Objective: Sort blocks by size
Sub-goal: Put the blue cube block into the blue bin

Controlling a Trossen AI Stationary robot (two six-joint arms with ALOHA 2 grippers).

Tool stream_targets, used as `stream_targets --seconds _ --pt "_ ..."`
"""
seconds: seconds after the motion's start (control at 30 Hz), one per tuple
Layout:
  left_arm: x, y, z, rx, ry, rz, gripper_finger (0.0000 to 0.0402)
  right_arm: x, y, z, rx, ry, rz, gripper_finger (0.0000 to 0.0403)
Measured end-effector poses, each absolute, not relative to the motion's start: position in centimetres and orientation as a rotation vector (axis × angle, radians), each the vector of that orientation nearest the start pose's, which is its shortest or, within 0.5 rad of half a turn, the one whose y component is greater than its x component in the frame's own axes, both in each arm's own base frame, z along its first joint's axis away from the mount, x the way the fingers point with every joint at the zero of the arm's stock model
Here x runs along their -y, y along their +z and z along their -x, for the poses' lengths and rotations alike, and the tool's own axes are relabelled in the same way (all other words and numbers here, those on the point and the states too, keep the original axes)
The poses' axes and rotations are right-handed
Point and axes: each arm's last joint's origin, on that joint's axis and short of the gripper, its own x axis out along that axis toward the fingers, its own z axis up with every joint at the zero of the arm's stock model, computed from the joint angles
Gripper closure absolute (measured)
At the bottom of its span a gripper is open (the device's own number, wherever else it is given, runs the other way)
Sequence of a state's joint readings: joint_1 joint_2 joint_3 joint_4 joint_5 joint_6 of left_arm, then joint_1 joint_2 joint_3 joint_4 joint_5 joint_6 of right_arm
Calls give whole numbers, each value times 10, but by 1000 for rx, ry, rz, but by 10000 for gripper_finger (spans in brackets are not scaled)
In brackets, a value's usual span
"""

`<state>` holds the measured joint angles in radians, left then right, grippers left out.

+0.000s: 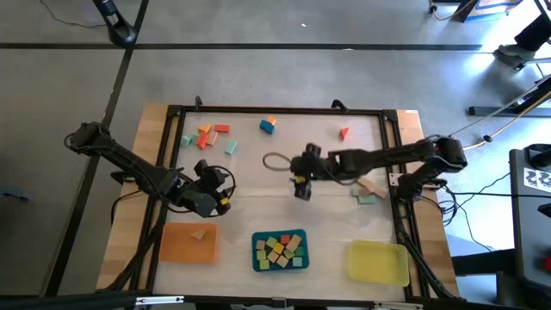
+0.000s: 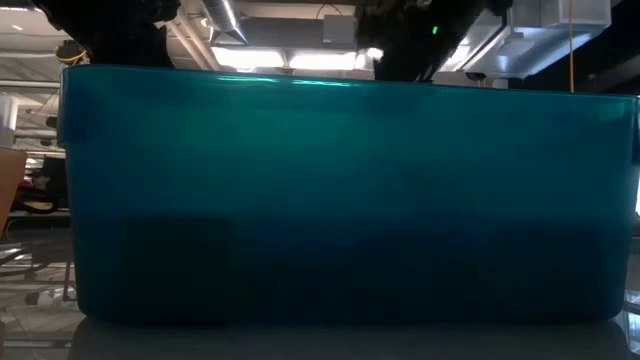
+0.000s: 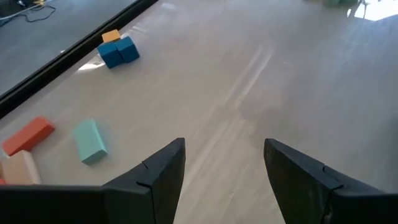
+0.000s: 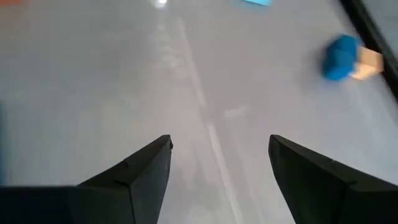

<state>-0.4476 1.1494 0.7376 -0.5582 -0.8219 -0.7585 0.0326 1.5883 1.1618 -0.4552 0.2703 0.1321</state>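
nearest edge: orange tray [image 1: 188, 244] with one tan block [image 1: 200, 233], teal tray [image 1: 280, 251] filled with mixed blocks [image 1: 279, 249], yellow tray [image 1: 378, 262]. mid-table: left gripper [image 1: 225, 191], fingers [image 3: 160, 171] spread apart, holding nothing; right gripper [image 1: 300, 189], fingers [image 4: 140, 167] parted, nothing between them. tan and mint blocks [image 1: 368, 191] lie beside the right arm. far side: orange, red and mint blocks [image 1: 209, 135], a blue-and-orange pair [image 1: 268, 126], one red block [image 1: 343, 133].

Left gripper [image 3: 224, 165] hangs with fingers spread and empty over bare table [image 3: 261, 81]; mint block [image 3: 89, 141], red block [image 3: 28, 135], blue blocks [image 3: 119, 51] lie beyond.
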Motion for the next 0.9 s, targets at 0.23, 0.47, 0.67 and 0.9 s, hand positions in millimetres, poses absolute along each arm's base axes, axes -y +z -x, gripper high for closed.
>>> stream_targets --seconds 0.23,0.47,0.67,0.9 --pt "52 233 -226 -505 627 159 196 24 231 -326 -894 -379 -55 136" --pt "-5 226 -258 -479 707 172 196 9 208 -315 -951 -407 -67 136" --pt "-65 205 -270 -535 767 236 196 -3 190 -306 -968 -436 -116 136" --pt "-120 186 -282 -625 896 223 196 -10 182 -303 -949 -442 -106 136"
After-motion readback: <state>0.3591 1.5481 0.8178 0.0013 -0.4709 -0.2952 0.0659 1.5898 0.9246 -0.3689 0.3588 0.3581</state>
